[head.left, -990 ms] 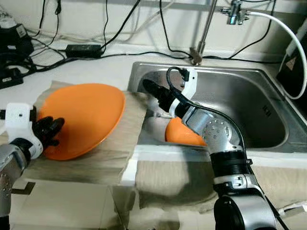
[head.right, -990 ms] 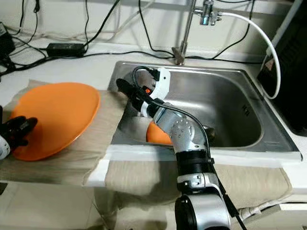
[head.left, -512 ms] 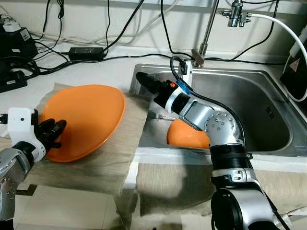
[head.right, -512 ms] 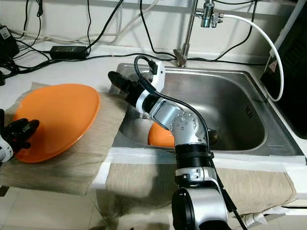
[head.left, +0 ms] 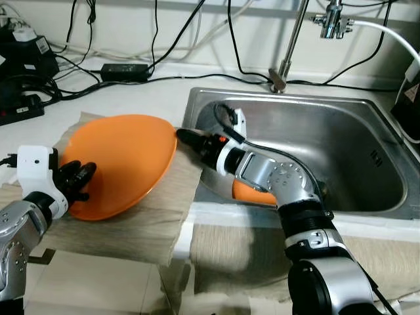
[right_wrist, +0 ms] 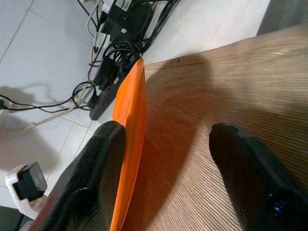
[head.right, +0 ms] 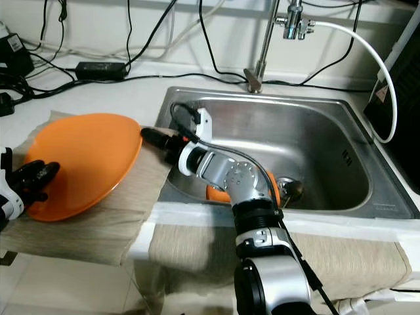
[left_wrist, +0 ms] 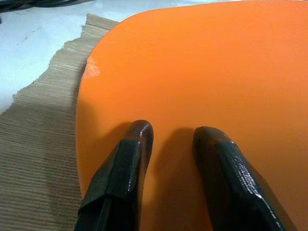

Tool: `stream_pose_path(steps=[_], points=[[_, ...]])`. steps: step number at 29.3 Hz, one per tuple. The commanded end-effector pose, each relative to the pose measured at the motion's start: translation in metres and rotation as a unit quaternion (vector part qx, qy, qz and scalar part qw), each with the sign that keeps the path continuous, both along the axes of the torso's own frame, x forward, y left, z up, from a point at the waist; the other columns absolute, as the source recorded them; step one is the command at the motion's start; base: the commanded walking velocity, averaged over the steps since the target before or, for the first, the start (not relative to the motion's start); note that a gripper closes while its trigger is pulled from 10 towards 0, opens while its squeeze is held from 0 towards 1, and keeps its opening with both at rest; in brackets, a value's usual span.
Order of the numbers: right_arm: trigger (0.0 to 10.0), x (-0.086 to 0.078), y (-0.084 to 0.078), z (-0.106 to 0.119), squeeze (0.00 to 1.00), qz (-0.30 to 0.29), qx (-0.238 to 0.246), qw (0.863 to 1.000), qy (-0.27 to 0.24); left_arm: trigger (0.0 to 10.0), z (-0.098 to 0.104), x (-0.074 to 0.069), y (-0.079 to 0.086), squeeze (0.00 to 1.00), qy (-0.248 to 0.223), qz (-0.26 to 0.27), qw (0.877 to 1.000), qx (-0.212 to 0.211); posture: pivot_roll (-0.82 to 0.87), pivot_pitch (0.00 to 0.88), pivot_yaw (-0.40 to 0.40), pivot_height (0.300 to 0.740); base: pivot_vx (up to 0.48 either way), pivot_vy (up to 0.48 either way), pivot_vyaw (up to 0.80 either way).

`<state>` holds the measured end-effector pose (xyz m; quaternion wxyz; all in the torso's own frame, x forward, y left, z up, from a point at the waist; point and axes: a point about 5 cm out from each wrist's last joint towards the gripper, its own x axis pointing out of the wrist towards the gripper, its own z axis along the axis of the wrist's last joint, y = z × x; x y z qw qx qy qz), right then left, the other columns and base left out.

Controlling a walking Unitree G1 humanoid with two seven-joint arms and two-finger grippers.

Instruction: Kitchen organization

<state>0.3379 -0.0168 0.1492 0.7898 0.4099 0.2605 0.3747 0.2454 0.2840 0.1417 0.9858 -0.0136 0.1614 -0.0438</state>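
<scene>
An orange plate (head.left: 121,161) lies on a beige cloth (head.left: 131,223) on the counter, left of the sink, its right rim lifted off the cloth. My left gripper (head.left: 80,176) is open at the plate's left edge, both fingers (left_wrist: 132,144) resting on the orange surface (left_wrist: 216,62). My right gripper (head.left: 185,138) reaches out of the sink to the plate's right rim and is open. In the right wrist view the rim (right_wrist: 132,106) stands just inside one finger (right_wrist: 103,159), the other over the cloth. A second orange dish (head.right: 216,193) lies in the sink under the right arm.
The steel sink (head.left: 341,144) has a faucet (head.left: 292,39) behind it and a dark object (head.right: 292,190) near its drain. Cables and a black power adapter (head.left: 125,67) run along the counter's back. More black electrical gear (head.left: 23,52) stands at the back left.
My right gripper has moved left and down from the sink's left edge to the orange plate's right rim. The left gripper stays on the plate. The camera has shifted slightly.
</scene>
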Motion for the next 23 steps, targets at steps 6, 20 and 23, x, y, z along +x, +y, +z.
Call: stream_pose_path(steps=[6,20,23], points=[[10.0,-0.020,0.064,0.010,0.00,0.069,0.042,0.997,-0.002,10.0,-0.055,-0.014,-0.012,0.00,0.125,-0.009,0.992,-0.035,0.22,0.005,-0.071,0.740,0.000,0.000,0.00],[10.0,-0.027,0.083,0.025,0.00,0.105,0.050,0.990,-0.084,10.0,-0.058,-0.009,-0.017,0.00,0.124,-0.017,0.991,-0.036,0.22,0.000,-0.076,0.740,0.000,0.000,0.00],[10.0,-0.028,0.085,0.025,0.00,0.108,0.047,0.989,-0.088,10.0,-0.058,-0.008,-0.019,0.00,0.123,-0.019,0.991,-0.037,0.22,0.000,-0.078,0.740,0.000,0.000,0.00]])
